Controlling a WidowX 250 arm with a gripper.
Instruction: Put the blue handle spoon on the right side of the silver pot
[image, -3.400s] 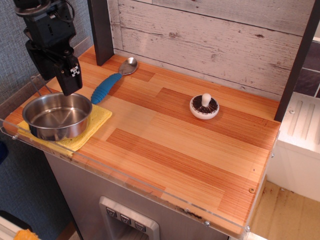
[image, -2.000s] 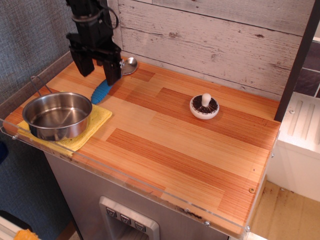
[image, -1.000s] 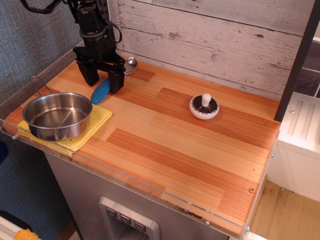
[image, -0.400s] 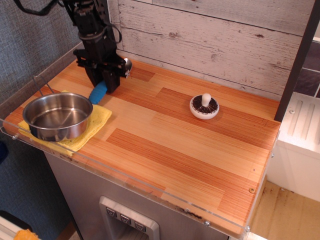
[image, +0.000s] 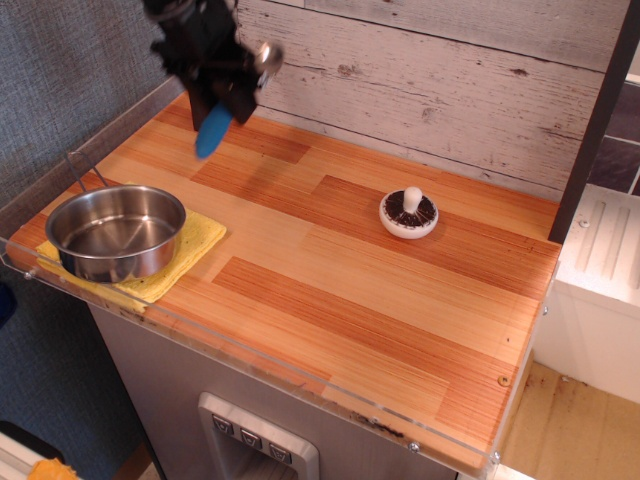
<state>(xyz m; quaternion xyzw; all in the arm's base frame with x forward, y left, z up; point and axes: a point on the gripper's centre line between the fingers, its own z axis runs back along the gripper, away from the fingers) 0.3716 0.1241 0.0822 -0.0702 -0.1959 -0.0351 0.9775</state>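
At the far left corner, up against the pale plank wall (image: 420, 70), the hand (image: 222, 85) has just come up off the tabletop (image: 350, 270) with the blue handle spoon (image: 215, 128) pinched between its fingers. A moment ago the spoon lay flat on the wood with the hand pressed down over it; now it hangs in the air, blue handle slanting down toward the near left, the shiny bowl poking out at the upper right of the hand. A faint shadow on the boards underneath says it is clear of the surface.

So the pick looks done, and what remains is the carry and the set-down. The silver pot (image: 115, 232) sits at the near left on a yellow cloth (image: 190, 255), well apart from the lifted spoon. The bare wood just right of that cloth seems the natural landing place, and it is open.

Not much stands in the way. The small mushroom-shaped toy (image: 408, 213) sits further right, well clear of any path to the pot. The pot's thin wire handle (image: 80, 170) sticks up on its far-left side, away from the target spot. I'd mostly worry about the dangling handle clipping the pot's rim or catching the cloth's edge on the way down.
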